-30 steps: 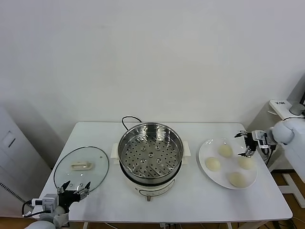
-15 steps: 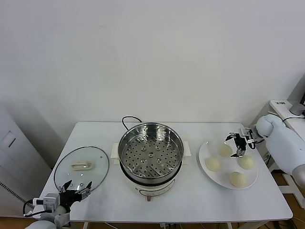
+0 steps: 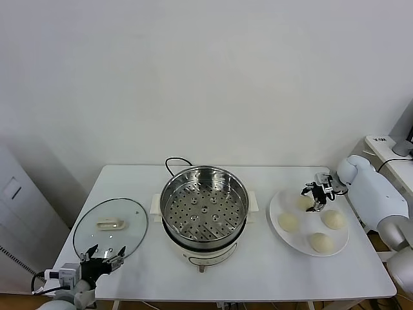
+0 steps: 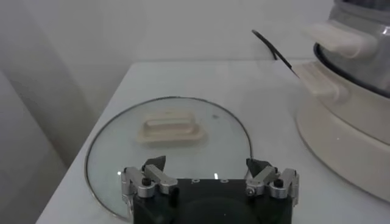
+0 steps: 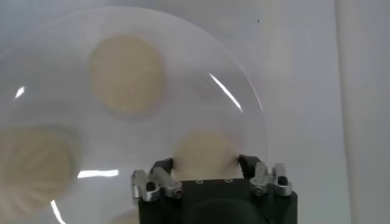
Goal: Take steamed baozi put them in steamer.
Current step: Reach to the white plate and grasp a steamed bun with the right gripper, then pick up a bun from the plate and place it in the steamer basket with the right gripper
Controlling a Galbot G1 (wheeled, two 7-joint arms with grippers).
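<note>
White plate [image 3: 340,247] right of the steamer [image 3: 204,210] holds four buns; the right gripper [image 3: 314,196] has its fingers around the far-left bun [image 5: 204,156]. Left gripper [image 3: 102,264] idles wide open by the lid [image 3: 111,226].

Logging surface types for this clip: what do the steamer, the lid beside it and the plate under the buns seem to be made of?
Steamer: polished steel by its mirror sheen and perforated tray, on a white, probably plastic base. Lid: clear glass, since the table shows through, with a cream, likely plastic handle. Plate: glossy white with bright glints, ceramic or glass, hard to tell.
</note>
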